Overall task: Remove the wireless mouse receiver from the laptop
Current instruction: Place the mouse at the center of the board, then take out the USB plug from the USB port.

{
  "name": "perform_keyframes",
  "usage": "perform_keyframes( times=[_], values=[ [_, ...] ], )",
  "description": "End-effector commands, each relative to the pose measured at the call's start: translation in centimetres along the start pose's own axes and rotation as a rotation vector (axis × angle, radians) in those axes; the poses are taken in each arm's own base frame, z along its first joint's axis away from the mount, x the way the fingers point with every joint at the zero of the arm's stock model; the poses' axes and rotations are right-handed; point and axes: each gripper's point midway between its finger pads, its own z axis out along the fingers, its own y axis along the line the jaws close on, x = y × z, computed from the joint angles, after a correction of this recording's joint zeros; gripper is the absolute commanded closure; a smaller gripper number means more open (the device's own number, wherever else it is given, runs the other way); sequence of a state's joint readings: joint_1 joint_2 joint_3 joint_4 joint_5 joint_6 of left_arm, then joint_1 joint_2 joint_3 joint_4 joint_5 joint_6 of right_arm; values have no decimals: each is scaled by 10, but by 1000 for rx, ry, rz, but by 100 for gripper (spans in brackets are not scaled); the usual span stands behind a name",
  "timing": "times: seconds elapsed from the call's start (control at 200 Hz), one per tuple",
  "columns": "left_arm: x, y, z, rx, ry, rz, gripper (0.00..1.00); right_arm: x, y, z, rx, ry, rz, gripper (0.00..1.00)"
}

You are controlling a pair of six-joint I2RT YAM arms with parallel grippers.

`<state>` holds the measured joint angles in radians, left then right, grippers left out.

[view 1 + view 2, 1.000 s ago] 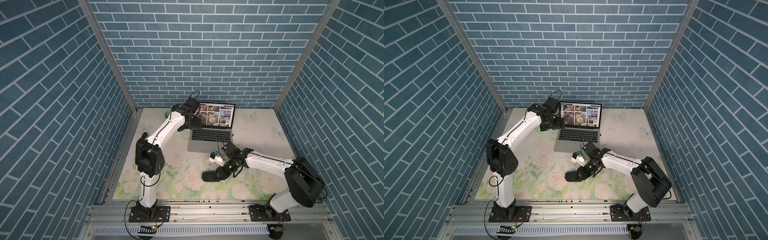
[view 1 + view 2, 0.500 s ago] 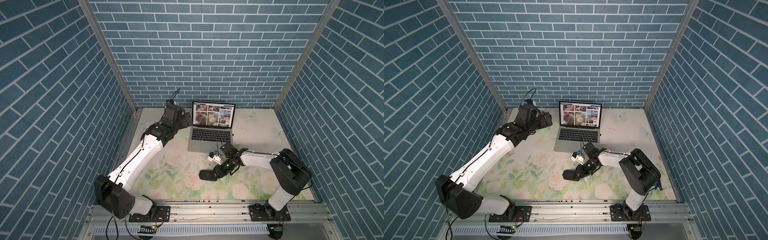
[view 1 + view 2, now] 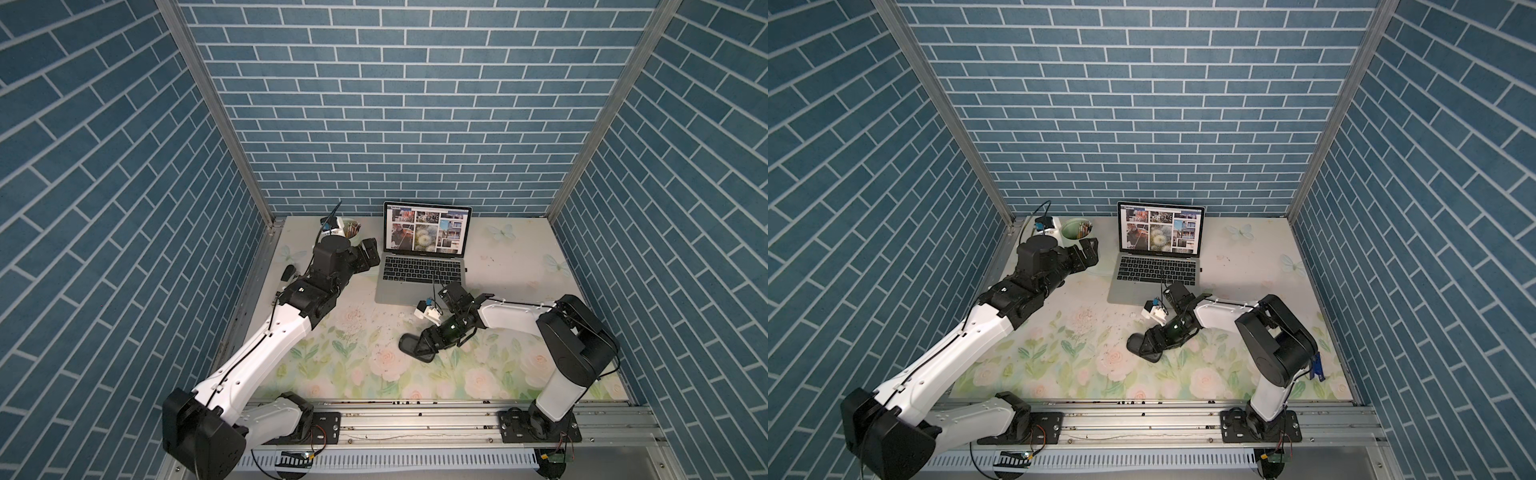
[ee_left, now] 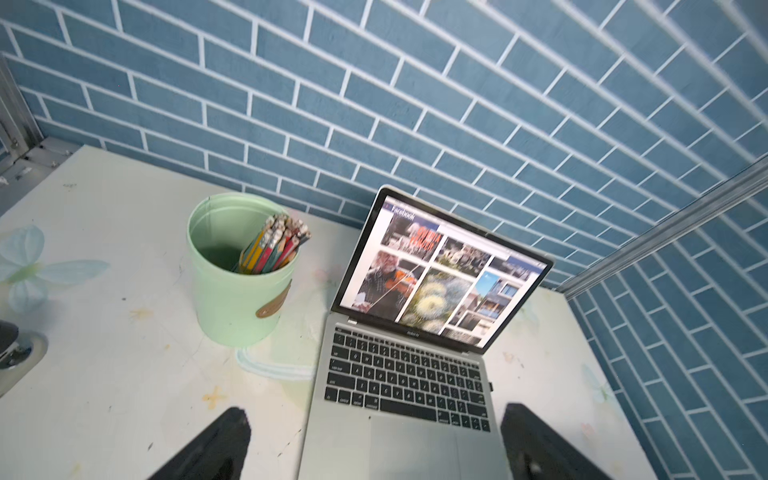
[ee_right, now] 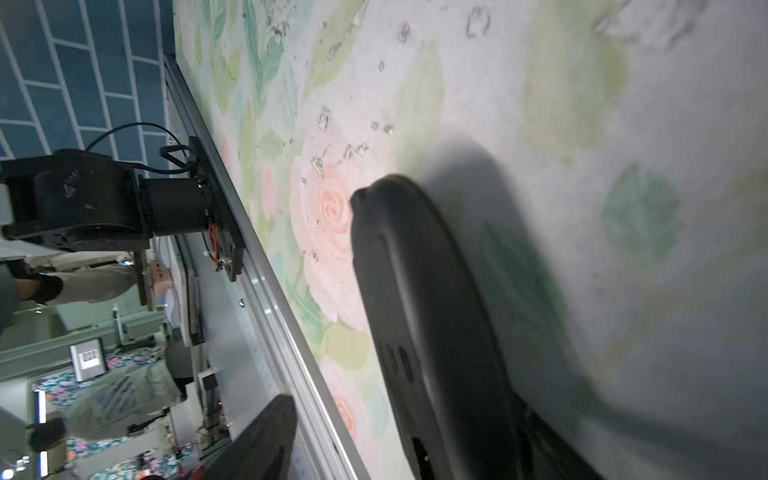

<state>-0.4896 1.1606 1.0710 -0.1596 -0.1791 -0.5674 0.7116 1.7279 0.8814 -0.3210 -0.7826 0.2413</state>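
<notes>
Flowery surface (image 3: 519, 266): receiver (image 4: 491, 386) stuck in laptop (image 4: 415, 449). Your left pincer (image 4: 374, 419), right pincer (image 3: 430, 337) both spread. Next pinch receiver, pull out.

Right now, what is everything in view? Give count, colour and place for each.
laptop: one, silver-grey with black keys, open near the back wall, screen showing photos.
wireless mouse receiver: one, black, tiny stub at the laptop's right edge.
mouse: one, black, on the table in front of the laptop.
cup: one, pale green, left of the laptop.
pencils: a bunch, mixed colours, in the cup.
table: one, pale floral print.
left gripper: black, open, empty, beside the laptop's left edge.
right gripper: black, open, at the mouse.
</notes>
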Motion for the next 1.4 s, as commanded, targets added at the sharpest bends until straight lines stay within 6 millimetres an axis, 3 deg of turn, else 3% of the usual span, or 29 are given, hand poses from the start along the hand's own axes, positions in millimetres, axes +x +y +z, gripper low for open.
perform_keyframes(
  times=[0.0,0.085,0.16,0.285,0.48,0.635,0.82,0.965,1.08,1.225,1.395],
  values=[
    [-19,-13,-4,43,-60,-4,0,22,-59,2,262,58,78,7],
    [-15,-14,-1,54,-50,-10,0,15,-66,-8,338,47,60,0],
    [-12,-15,1,61,-40,-15,0,3,-77,-31,476,19,49,0],
    [-7,-18,8,50,17,20,0,-31,-94,-89,766,-100,43,0],
    [-8,-27,7,79,36,84,0,-101,-81,-198,1014,-419,29,0],
    [8,-32,15,93,143,127,0,-126,-103,-247,1174,-417,-94,10],
    [48,-10,32,-46,351,98,0,-140,-125,-238,1164,-233,-347,8],
    [94,5,34,-104,542,68,0,-124,-126,-221,1059,-56,-678,8],
    [110,20,31,-156,577,69,0,-117,-138,-220,989,61,-861,8],
    [128,34,33,-218,627,49,0,-124,-167,-230,927,180,-874,10],
    [165,45,38,-266,739,3,0,-135,-193,-223,854,310,-882,12]
  ],
)
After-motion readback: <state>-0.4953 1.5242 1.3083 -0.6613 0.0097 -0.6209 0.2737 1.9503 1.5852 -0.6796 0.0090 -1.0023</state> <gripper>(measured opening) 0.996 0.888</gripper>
